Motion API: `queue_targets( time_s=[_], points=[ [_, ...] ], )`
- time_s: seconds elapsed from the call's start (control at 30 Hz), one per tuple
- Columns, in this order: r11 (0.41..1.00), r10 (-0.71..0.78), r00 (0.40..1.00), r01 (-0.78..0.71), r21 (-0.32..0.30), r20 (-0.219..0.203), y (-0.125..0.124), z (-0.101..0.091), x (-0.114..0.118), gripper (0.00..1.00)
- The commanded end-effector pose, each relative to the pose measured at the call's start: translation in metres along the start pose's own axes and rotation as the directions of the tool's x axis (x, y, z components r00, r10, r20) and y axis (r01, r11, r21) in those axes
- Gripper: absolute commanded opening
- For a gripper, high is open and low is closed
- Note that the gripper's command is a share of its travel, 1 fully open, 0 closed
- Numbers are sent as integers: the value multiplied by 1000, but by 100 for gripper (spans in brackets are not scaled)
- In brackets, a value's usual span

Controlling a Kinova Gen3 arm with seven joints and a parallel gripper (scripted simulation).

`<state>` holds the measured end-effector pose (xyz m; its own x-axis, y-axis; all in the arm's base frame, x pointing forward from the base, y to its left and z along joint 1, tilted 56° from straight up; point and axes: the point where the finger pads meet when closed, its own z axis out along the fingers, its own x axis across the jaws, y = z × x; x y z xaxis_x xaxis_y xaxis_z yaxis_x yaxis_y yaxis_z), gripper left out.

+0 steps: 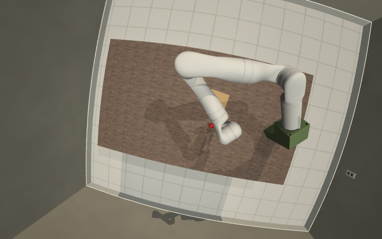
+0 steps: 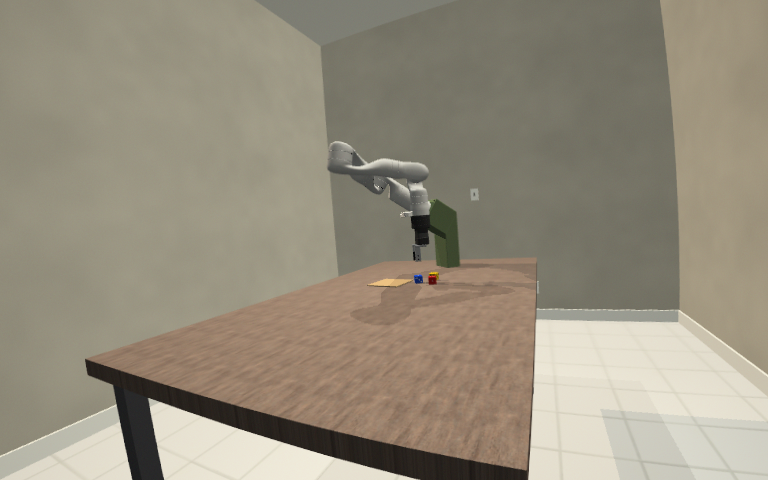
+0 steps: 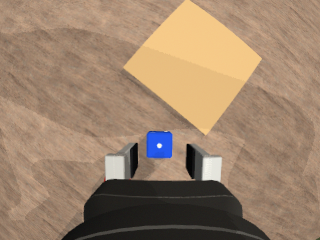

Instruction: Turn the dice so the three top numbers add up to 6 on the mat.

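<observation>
One pip shows on the blue die [image 3: 159,144], which sits on bare table just off the mat [image 3: 194,63], at the mat's 6 o'clock corner. My gripper [image 3: 162,155] hangs above it, open and empty, fingers flanking it. I judge I should descend squarely, keep the die centred, and close on opposite flat faces. Red die [image 2: 432,280] and yellow die [image 2: 433,275] also lie off-mat.

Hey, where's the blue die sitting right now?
In the wrist view the blue die lies on the bare table, framed between the open gripper's fingers, just off the tan mat's nearest corner, one pip up.
</observation>
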<state>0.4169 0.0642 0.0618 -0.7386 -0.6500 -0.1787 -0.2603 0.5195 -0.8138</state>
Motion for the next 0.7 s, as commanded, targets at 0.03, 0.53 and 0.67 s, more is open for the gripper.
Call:
queue_targets(
  time_s=[0.03, 0.53, 0.67],
  points=[
    [1000, 0, 1000, 0, -1, 2, 0, -1, -1, 87],
    [1000, 0, 1000, 0, -1, 1, 0, 2, -1, 87],
    [1000, 0, 1000, 0, -1, 1, 0, 4, -1, 87]
  ],
)
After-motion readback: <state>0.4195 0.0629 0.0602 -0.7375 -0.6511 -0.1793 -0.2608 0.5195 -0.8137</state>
